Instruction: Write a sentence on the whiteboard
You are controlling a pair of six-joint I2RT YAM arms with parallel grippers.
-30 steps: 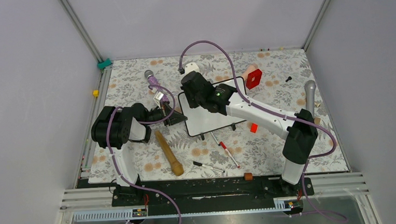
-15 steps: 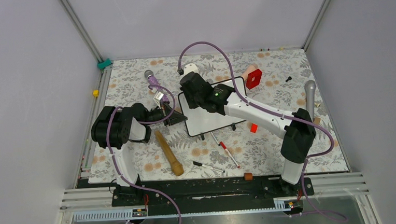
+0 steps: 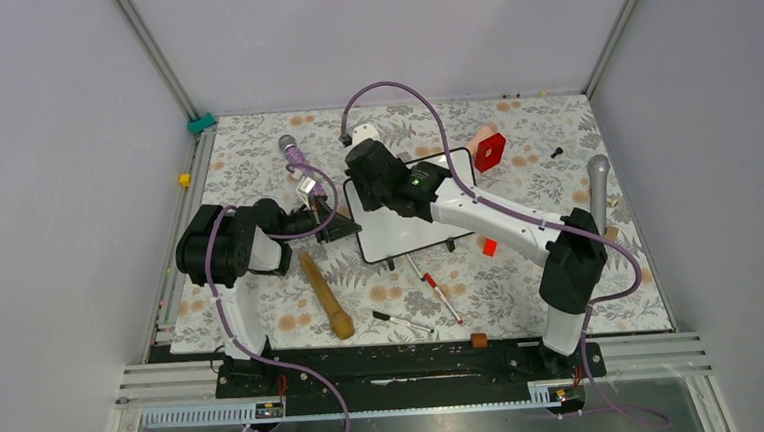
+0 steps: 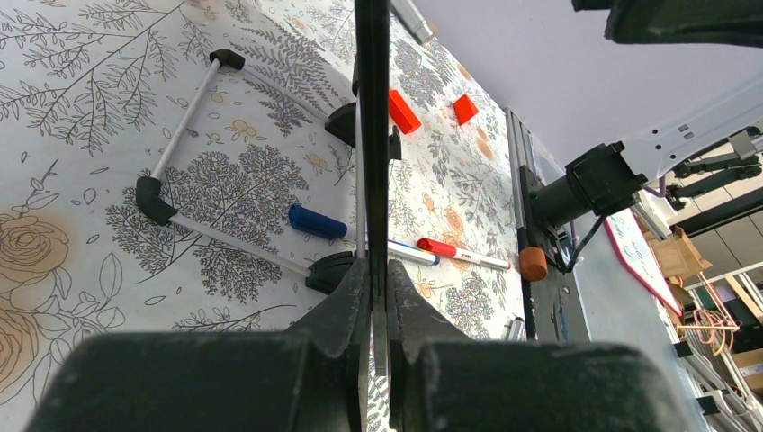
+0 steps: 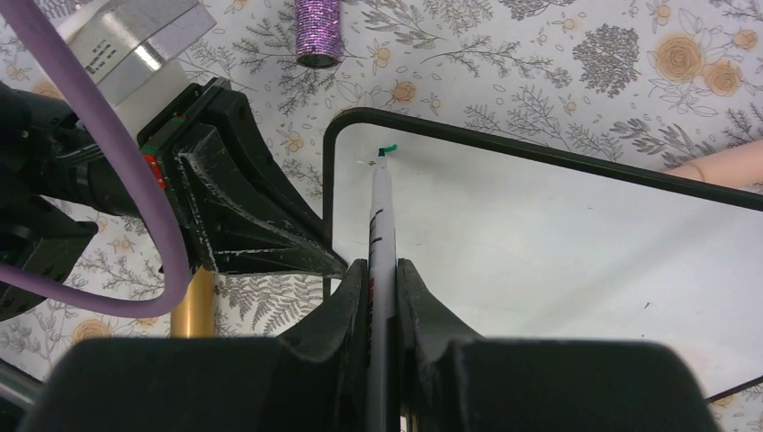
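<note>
Green-tipped marker (image 5: 381, 225) pinched by right gripper (image 5: 382, 270), on part-hidden whiteboard (image 5: 558, 252) — left gripper (image 4: 372, 274) clamps edge.

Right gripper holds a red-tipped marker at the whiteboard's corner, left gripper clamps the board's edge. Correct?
No: the tip of the marker is green, not red, as the right wrist view shows. The rest stands: the right gripper holds it at the corner of the whiteboard, and the left gripper clamps the board's edge.
</note>
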